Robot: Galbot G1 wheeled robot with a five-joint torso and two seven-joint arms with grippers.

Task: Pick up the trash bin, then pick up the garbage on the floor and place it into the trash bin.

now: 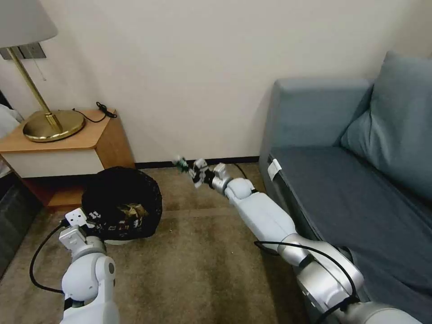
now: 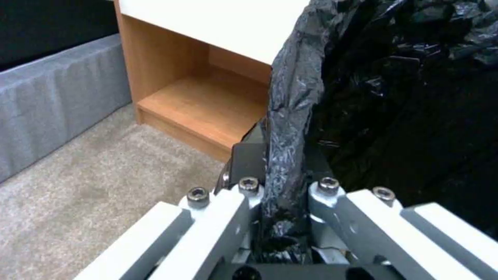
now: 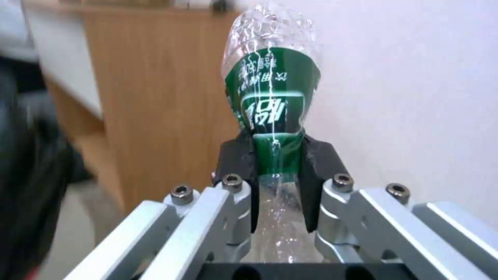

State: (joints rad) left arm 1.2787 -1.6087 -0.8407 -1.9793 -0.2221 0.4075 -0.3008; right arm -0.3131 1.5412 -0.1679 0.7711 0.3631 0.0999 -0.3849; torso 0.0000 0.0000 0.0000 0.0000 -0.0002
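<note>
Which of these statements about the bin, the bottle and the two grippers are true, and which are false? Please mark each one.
1. The right gripper is shut on the bottle. True.
2. The bottle has a red label. False: the label is green.
3. The left gripper pinches the black liner at the rim of the bin. True.
4. The bin is standing on the sofa. False: it is near the floor beside the nightstand.
5. A lamp stands on the nightstand. True.

The trash bin (image 1: 122, 203) (black crinkly liner over its rim) holds litter; the clear green-labelled bottle (image 3: 270, 101) is up off the floor, squeezed at its middle.
</note>
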